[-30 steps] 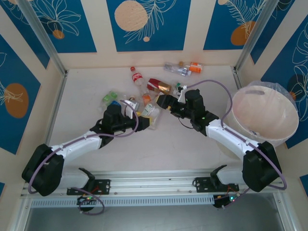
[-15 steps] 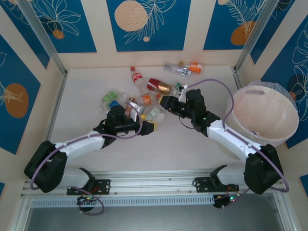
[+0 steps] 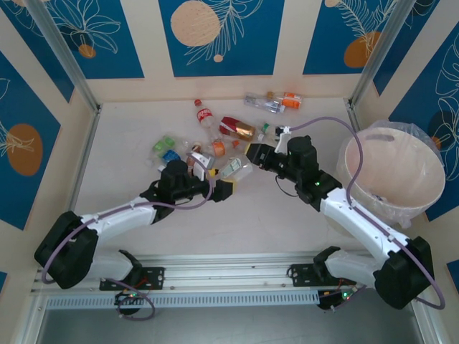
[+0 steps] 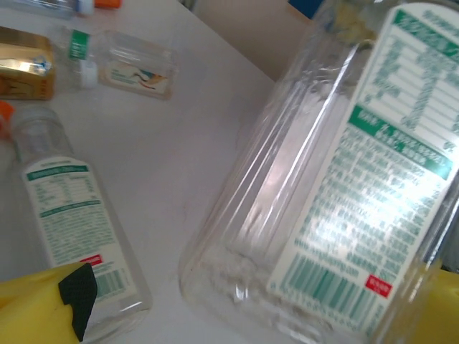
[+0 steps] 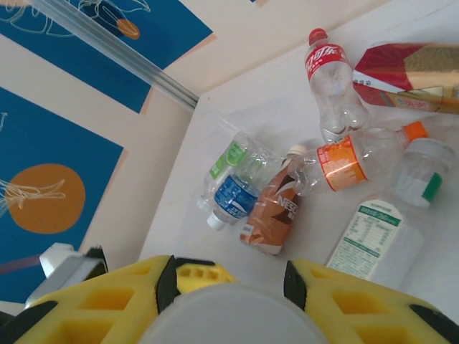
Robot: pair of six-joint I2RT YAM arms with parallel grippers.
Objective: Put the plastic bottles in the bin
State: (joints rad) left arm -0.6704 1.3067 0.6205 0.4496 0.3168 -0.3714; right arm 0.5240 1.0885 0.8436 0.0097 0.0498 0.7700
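Pale worktop [image 3: 287, 215], blue-panelled walls. Right gripper [image 3: 252, 152], left of the bin [image 3: 412, 175], is clamped on a bottle [image 5: 229, 319]; lift it above the rim before swinging across. Left gripper [image 3: 222, 185], farther left, gapes wide at the same bottle [image 4: 323, 201], gripping nothing.

The plastic bottles [image 3: 215, 140] lie clustered on the far middle of the surface [image 3: 129, 186], two more behind them. The bin [image 3: 430, 161] stands at the right. One bottle [image 4: 323, 179] lies between the right pincer's jaws, before the cluster.
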